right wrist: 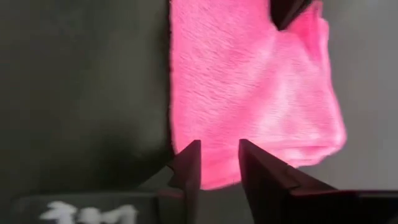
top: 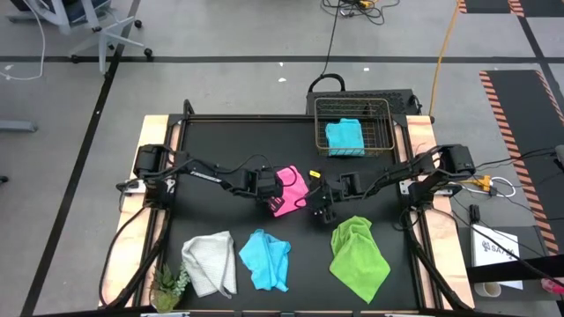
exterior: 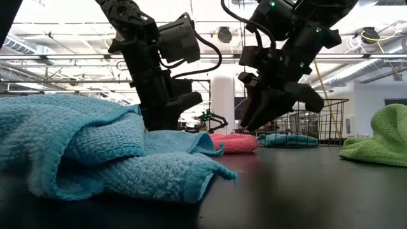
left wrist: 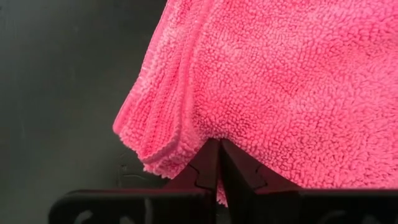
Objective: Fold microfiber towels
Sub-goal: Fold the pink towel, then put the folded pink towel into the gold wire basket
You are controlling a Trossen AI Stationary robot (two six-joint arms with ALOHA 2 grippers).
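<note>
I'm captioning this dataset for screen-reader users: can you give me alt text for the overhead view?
Seen from above, two dark robot arms meet at the middle of a black table over a pink towel, the left gripper on its edge and the right gripper just beside it. Along the near edge lie a white-grey towel, a blue towel and a lime green towel; another blue towel sits in a wire basket.

Folded pink towel (top: pixel 289 190), mid-table

Pink towel (top: pixel 290 190), two light blue towels (top: pixel 265 259), white-grey towel (top: pixel 210 260), lime green towel (top: pixel 359 254), black table (top: pixel 231 141).
</note>
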